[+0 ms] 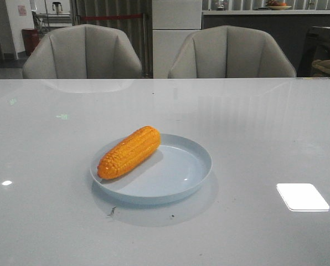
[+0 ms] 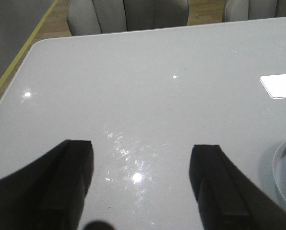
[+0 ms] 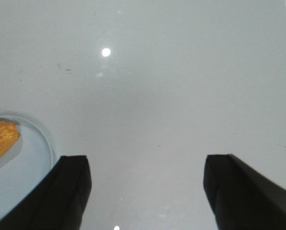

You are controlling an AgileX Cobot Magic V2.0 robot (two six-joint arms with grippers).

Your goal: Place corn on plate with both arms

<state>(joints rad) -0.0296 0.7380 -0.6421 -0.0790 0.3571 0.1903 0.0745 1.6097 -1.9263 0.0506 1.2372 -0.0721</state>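
Note:
The orange-yellow corn (image 1: 129, 151) lies on the left part of the pale-blue plate (image 1: 179, 177) in the middle of the table, its near end over the plate's left rim. No arm shows in the front view. My left gripper (image 2: 142, 152) is open and empty over bare table; the plate's rim (image 2: 280, 175) shows at that view's edge. My right gripper (image 3: 147, 165) is open and empty over bare table, with the plate (image 3: 35, 158) and the corn's end (image 3: 1, 138) off to one side.
The grey glossy table (image 1: 253, 127) holds only the plate, corn and a flat white square. Two grey chairs (image 1: 82, 52) stand behind its far edge. The flat white square (image 1: 302, 197) lies on the table at the front right.

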